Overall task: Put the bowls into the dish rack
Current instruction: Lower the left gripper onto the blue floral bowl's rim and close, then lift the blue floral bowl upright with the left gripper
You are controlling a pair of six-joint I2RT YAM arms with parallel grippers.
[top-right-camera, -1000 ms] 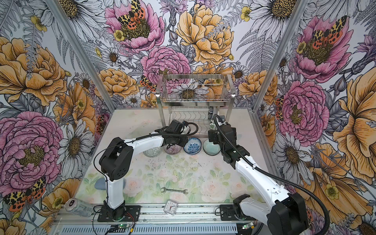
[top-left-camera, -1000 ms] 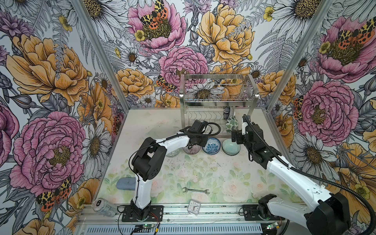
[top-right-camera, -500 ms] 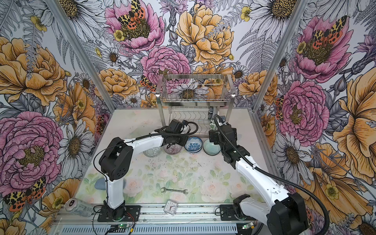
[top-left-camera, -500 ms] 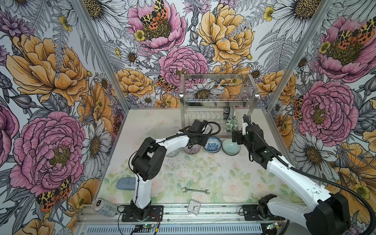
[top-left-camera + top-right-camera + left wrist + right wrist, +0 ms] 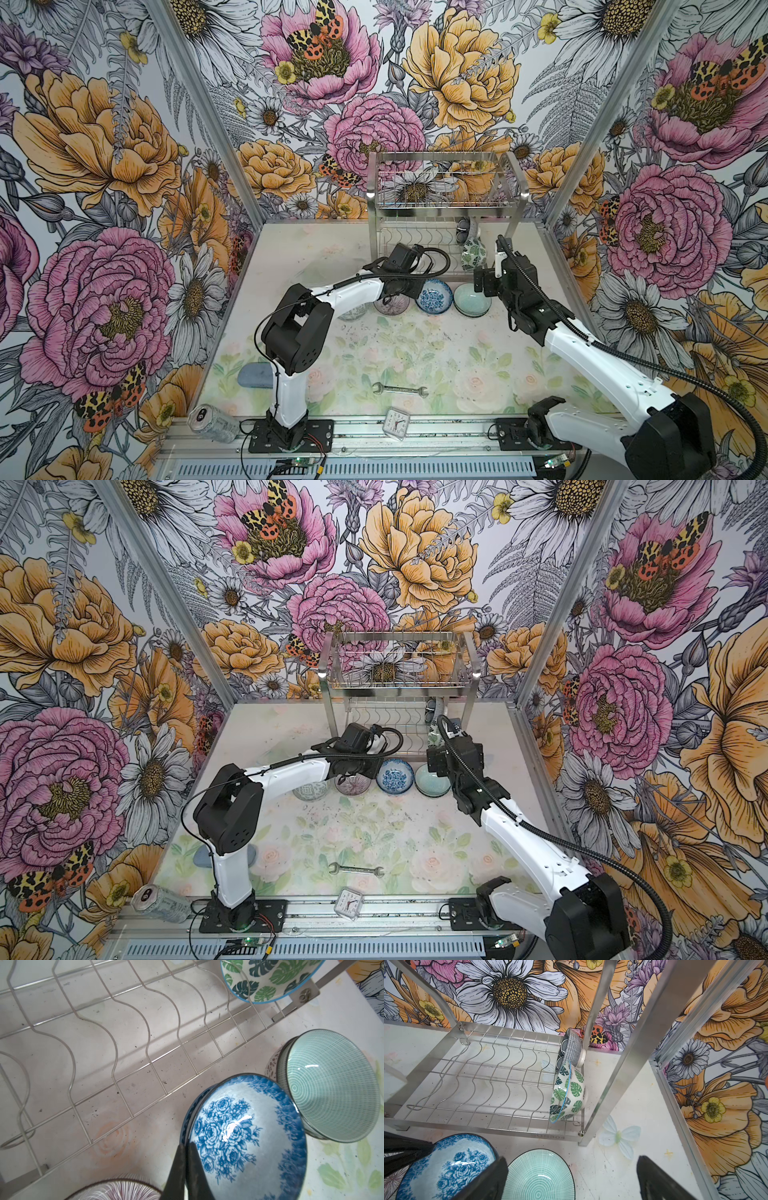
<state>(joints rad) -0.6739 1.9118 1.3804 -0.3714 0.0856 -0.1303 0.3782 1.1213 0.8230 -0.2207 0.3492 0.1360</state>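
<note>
Rim pinch: left claw (image 5: pixel 186 1147) clamped on the blue-and-white floral bowl (image 5: pixel 245 1138), in front of the dish rack (image 5: pixel 548 1136); right claw (image 5: pixel 571 1159) spread wide, empty. We should lift slowly, tilting it edgewise.

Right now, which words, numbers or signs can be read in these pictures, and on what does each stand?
"SUS304": faintly stamped on the lower front bar of the dish rack.
Numerals on the clock: too small to read.
Print on the can: too blurred to read.
</note>
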